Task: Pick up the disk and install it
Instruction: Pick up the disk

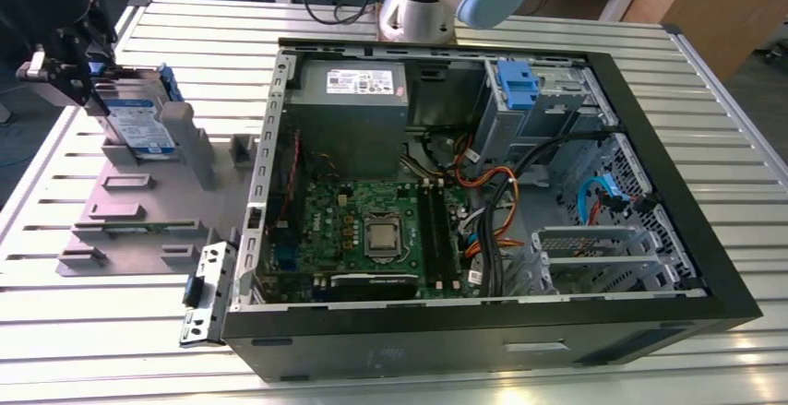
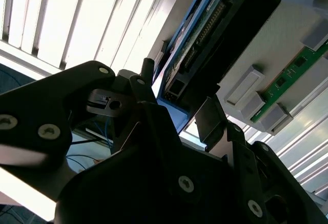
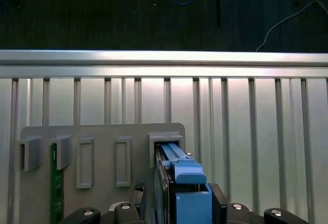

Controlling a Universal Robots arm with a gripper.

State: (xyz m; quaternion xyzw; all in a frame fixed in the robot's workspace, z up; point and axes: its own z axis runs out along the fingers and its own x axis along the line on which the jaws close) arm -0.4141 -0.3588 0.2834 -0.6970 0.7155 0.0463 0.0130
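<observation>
Exterior view: a robot arm's gripper (image 1: 99,87) sits at the far left of a slatted metal table (image 1: 124,350), over a grey plastic stand (image 1: 136,207) with upright posts. The disk (image 1: 138,126) – a silver-grey hard drive with a white-and-blue label and blue carrier rails – stands on edge among those posts. An open computer case (image 1: 431,354) lies to the exterior view's right of the stand, well apart from the disk.

In the first wrist view, the dark fingers (image 3: 218,206) flank the blue carrier on both sides, with a gap visible on the left. The pincer appears not yet to be clamped on the disk. The drive's far end reaches into a raised slot (image 3: 166,144) on the stand, so it looks seated.

The step in hand appears to be the pick-up, with the grasp not yet made and the install not yet begun. Freeing the drive calls for a straight pull along the posts, without tilting – a skewed lift could jam the rails. Installing it then calls for lining those rails up with the drive bay (image 1: 518,82), the empty metal cage at the case's near right.
</observation>
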